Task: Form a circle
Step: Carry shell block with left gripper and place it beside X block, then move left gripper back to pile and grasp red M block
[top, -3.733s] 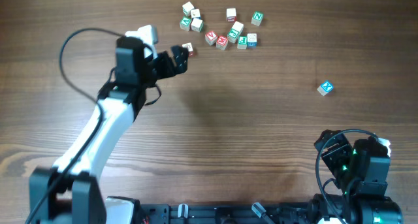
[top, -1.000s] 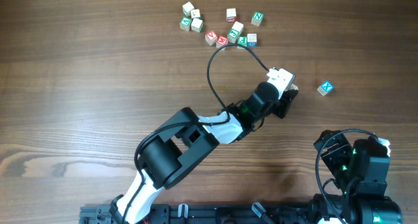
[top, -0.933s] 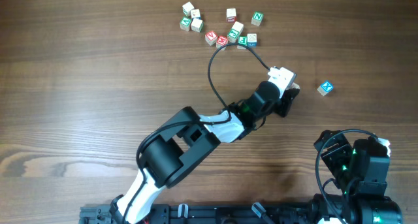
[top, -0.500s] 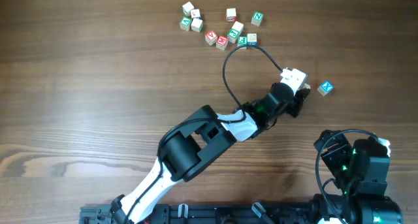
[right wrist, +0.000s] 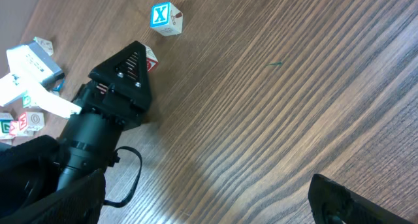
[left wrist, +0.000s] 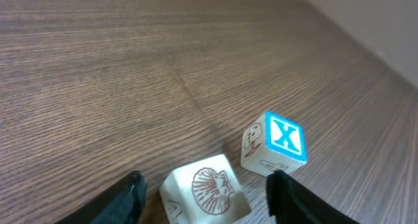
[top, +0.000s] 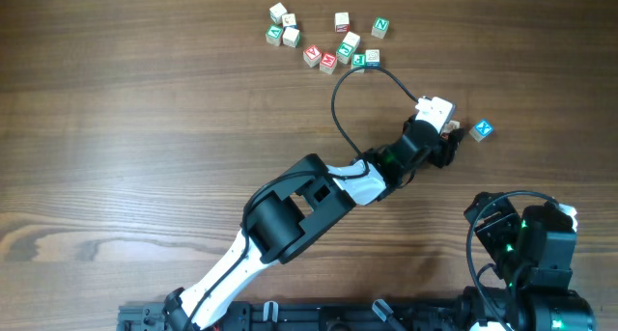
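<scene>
The blue X cube (top: 481, 130) sits on the table at the right. A pale cube with a red shell mark (left wrist: 209, 191) rests on the wood just left of the blue X cube (left wrist: 281, 142), a small gap between them. These two are the circle's cubes that show. My left gripper (left wrist: 206, 199) is open around the shell cube, with table showing on both sides between cube and fingers. From overhead, the left gripper (top: 450, 138) reaches far right, nearly at the X cube. My right gripper (right wrist: 196, 204) stands wide open and holds nothing, raised above the table's right front.
A loose scatter of letter cubes (top: 328, 40), green- and red-marked, lies at the back centre. The left arm's cable (top: 348, 90) loops above the table. The right arm's base (top: 526, 239) sits at the front right corner.
The left arm carried the pale shell cube rightward to beside the blue X cube, then its jaws opened and let the cube go. The right arm has not moved.
</scene>
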Controlling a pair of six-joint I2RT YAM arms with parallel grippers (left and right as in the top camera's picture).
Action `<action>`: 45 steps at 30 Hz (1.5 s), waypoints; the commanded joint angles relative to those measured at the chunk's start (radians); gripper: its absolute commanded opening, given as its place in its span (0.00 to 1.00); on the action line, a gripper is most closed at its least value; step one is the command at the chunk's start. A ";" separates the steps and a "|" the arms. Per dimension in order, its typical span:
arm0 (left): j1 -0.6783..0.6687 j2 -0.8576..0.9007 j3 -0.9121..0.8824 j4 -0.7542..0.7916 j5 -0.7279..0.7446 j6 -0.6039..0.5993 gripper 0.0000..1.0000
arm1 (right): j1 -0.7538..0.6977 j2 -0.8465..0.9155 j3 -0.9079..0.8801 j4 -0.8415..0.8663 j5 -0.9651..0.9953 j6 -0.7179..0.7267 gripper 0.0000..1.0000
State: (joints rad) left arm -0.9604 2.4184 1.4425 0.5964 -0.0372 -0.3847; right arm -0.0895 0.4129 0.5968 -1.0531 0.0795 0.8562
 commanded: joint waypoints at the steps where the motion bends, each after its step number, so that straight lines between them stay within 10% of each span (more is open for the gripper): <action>1: 0.018 -0.038 0.017 -0.077 -0.013 0.003 0.77 | 0.003 -0.008 -0.002 0.002 0.018 0.011 1.00; 4: 0.056 -0.135 0.017 -0.204 -0.013 0.010 1.00 | 0.003 -0.008 -0.002 0.002 0.018 0.011 1.00; 11: 0.208 -0.361 0.017 -0.450 -0.013 0.010 1.00 | 0.003 -0.008 -0.002 0.001 0.018 0.011 1.00; 20: 0.471 -0.205 0.017 -0.439 0.059 0.093 1.00 | 0.003 -0.008 -0.002 0.002 0.017 0.011 1.00; 45: 0.585 -0.160 0.018 -0.441 0.011 0.146 1.00 | 0.003 -0.008 -0.002 0.001 0.018 0.011 1.00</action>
State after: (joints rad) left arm -0.3607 2.2555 1.4677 0.1646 -0.0799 -0.2375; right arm -0.0895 0.4129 0.5968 -1.0531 0.0799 0.8562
